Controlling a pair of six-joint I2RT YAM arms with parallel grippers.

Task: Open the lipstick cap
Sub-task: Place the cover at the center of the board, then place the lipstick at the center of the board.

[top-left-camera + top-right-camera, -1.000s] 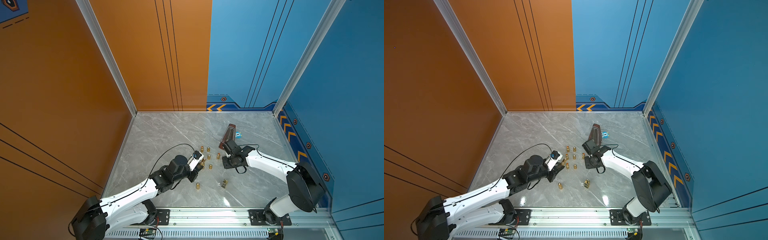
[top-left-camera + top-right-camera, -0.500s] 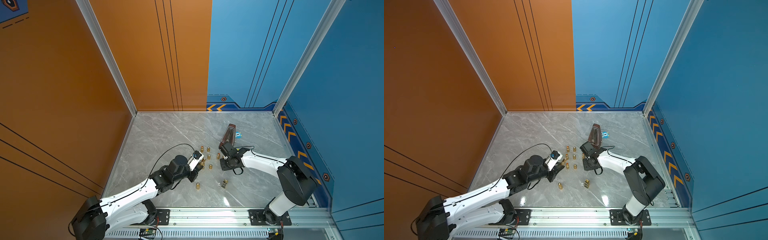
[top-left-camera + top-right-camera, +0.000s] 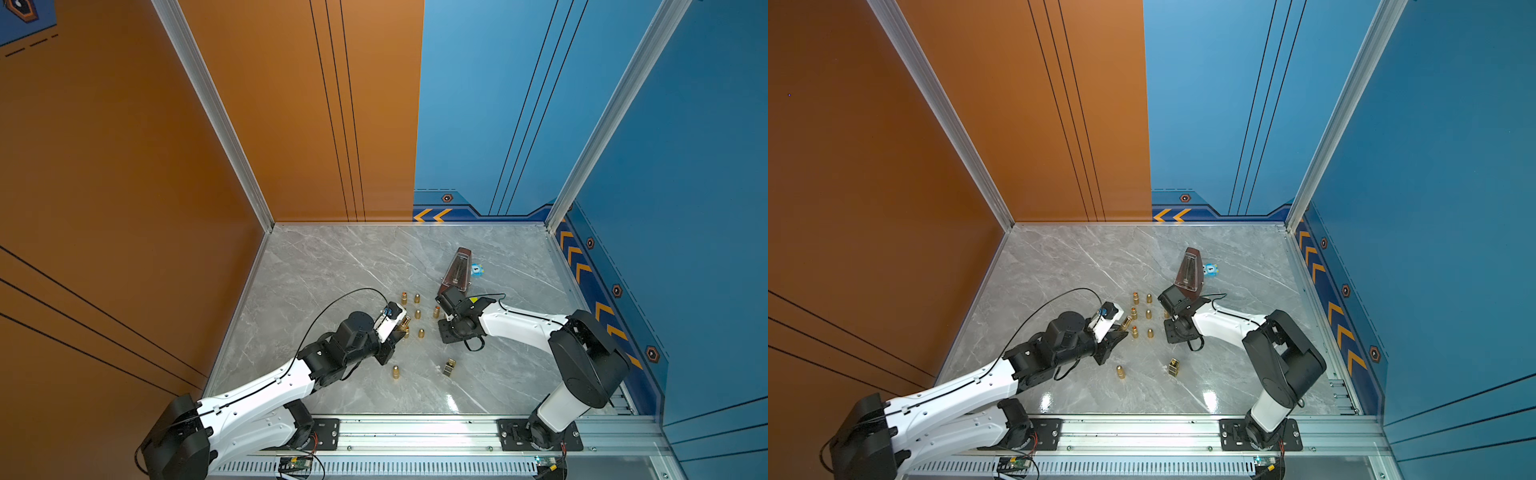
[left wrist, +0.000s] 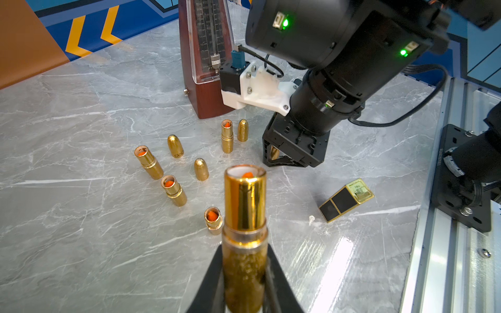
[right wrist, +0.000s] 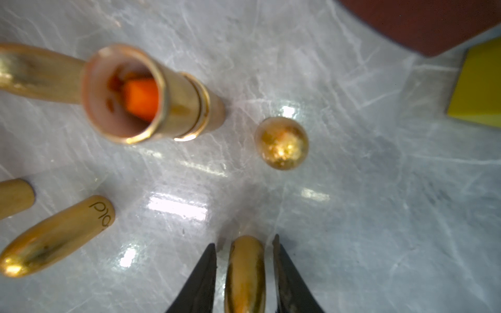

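Marble tabletop [image 3: 332, 266], glossy, walled three sides. Clamped in left gripper [image 4: 244, 260]: lipstick tube [image 4: 245, 200], uncapped, orange stick [image 4: 248, 174] exposed. Right gripper [image 5: 245, 241] low beside metronome [image 3: 457, 270], jaws parted around gold cap [image 5: 245, 271], gaps both sides. Probably light, rigid, slick metal; stick soft, smearable. Best gripped at barrel, not rim. Crowded by standing tubes [image 4: 173, 191] and caps [image 4: 201, 169]; open room toward front rail [image 3: 415, 428].

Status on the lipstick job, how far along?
Done: cap is off the lipstick in the shut left gripper; orange stick shows. In hand: right gripper stands open around that cap, low at the table. Left: back off; a gold lipstick and a square one look capped.
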